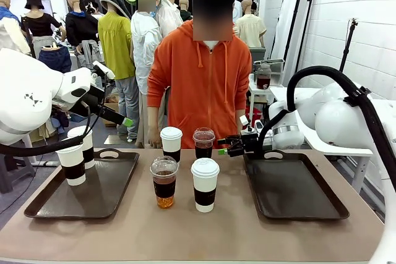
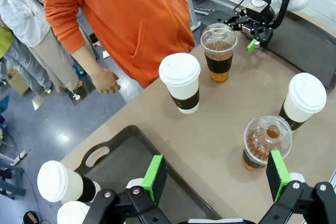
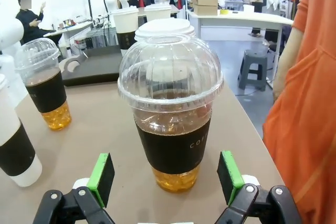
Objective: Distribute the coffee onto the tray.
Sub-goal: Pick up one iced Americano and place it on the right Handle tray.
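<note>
Front across table (image 1: 185, 233), wrists close (cups (image 1: 205, 183) shared)

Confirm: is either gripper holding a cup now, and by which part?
Nothing is held. Right gripper is open, facing the far dome-lidded plastic cup without touching it; left gripper is open and empty.

Seeing white brick wall (image 1: 371, 10) at right, grey floor (image 2: 37, 124), white desk (image 3: 241, 20) with cardboard boxes (image 3: 206, 4), grey stool (image 3: 255, 64) beside.

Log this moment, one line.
left tray: two white cups | left gripper: jaws open, by it | right gripper: jaws open, at clear cup
</note>
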Controlling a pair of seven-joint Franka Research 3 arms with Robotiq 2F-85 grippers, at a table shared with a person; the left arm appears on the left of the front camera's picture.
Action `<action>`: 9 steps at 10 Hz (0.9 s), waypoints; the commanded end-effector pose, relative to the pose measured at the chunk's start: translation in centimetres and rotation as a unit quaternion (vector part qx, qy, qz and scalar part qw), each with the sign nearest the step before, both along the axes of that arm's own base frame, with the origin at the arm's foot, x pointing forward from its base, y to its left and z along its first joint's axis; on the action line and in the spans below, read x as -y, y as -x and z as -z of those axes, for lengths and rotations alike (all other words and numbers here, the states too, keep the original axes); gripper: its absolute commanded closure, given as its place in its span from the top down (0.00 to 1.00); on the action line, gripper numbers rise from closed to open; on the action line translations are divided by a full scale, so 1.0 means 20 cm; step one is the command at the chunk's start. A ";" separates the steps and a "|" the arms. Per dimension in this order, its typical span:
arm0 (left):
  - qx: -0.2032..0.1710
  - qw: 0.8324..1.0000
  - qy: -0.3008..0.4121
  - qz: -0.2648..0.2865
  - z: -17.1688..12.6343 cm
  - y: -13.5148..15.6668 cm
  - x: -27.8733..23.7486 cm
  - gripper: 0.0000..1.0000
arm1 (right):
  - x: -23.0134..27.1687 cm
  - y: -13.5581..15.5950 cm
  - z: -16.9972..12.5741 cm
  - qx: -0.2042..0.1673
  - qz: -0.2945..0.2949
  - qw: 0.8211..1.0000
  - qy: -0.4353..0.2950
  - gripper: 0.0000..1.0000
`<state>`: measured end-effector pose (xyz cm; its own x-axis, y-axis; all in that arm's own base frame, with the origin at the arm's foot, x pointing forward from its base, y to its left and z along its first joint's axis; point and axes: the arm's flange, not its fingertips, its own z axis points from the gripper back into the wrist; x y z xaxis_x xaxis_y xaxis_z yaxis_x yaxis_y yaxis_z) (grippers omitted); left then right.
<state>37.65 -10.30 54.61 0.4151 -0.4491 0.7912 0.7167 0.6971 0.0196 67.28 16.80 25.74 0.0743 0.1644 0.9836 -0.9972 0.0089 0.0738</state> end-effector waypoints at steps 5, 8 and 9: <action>-0.002 1.000 0.002 0.001 0.00 0.00 0.00 1.00 | -0.11 -0.05 0.05 0.005 -0.022 0.999 -0.023 1.00; -0.002 1.000 0.002 0.001 0.00 0.00 0.00 1.00 | -0.17 -0.05 0.08 0.008 -0.029 0.999 -0.026 1.00; -0.002 1.000 0.002 0.001 0.00 0.00 0.00 1.00 | -0.19 -0.06 0.08 0.004 -0.039 0.999 -0.025 1.00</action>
<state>37.65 -10.30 54.61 0.4151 -0.4491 0.7912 0.7167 0.6971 0.0196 67.61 19.94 24.27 0.0700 0.1340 0.9885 -0.9959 -0.0474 0.0769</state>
